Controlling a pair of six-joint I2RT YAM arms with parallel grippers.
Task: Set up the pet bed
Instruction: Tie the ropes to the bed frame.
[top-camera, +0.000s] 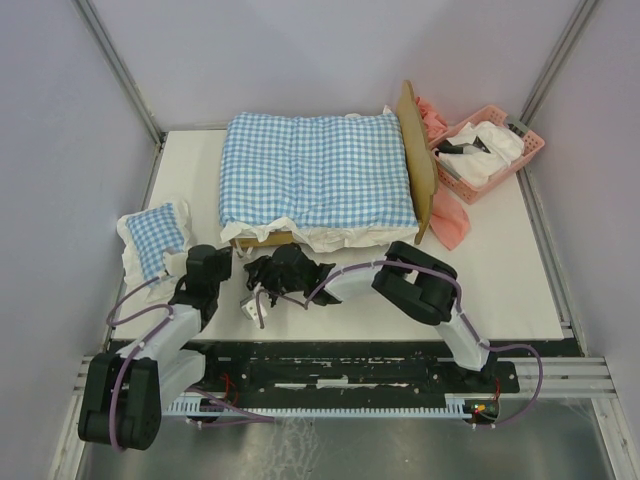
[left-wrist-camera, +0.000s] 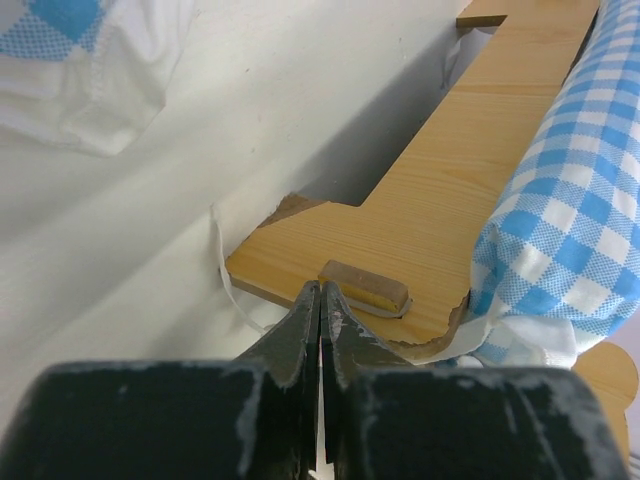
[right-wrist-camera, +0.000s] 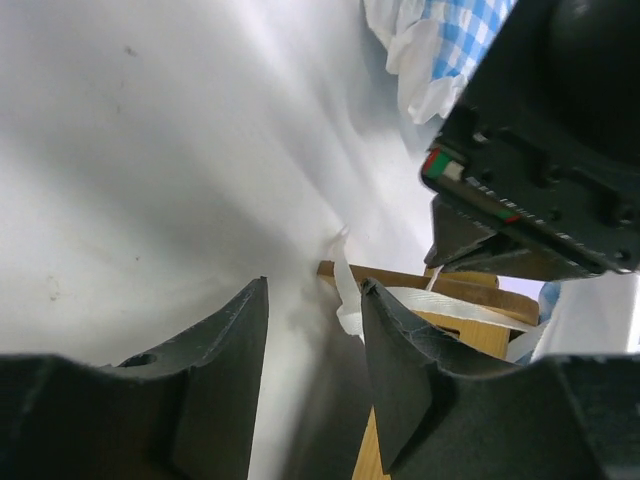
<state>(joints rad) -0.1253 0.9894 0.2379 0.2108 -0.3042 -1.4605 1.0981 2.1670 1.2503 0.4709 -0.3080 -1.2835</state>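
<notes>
At the near edge of the white counter (top-camera: 500, 290), two black robot arms reached toward the near left corner of the pet bed (top-camera: 416, 160). The left tool (left-wrist-camera: 320, 292), fingers pressed together, sat against that wooden corner beside a small brown pad (left-wrist-camera: 365, 288); whether it pinched anything could not be told. Just to its right, the right tool (right-wrist-camera: 315, 290) was spread with nothing between its fingers, and a white ribbon (right-wrist-camera: 348, 300) lay just beyond them at the frame's edge. The bed stood in the middle of the counter, headboard upright on the right, under a blue-and-white checked cushion (top-camera: 315, 170) with a white frill. A small matching pillow (top-camera: 155, 235) lay at the left edge. A pink cloth (top-camera: 452, 225) hung beside the headboard, and a pink basket (top-camera: 525, 150) sat at the far right corner.
</notes>
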